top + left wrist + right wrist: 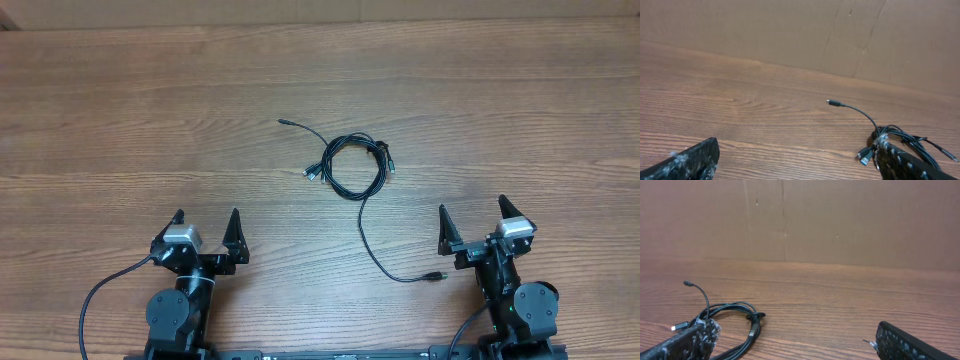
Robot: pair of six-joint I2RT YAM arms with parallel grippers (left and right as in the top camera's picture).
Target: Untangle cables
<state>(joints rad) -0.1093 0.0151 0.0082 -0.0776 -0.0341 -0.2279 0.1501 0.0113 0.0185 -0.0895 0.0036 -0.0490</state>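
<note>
Jaws spread; cables coiled beyond

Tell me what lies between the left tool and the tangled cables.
Nothing: in the overhead view, only bare wooden table separates the open left tool from the cables. The left wrist view shows the same empty stretch.

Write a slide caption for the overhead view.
Coiled black cables lie untouched on the table, ahead of the open left pincer and right pincer.
</note>
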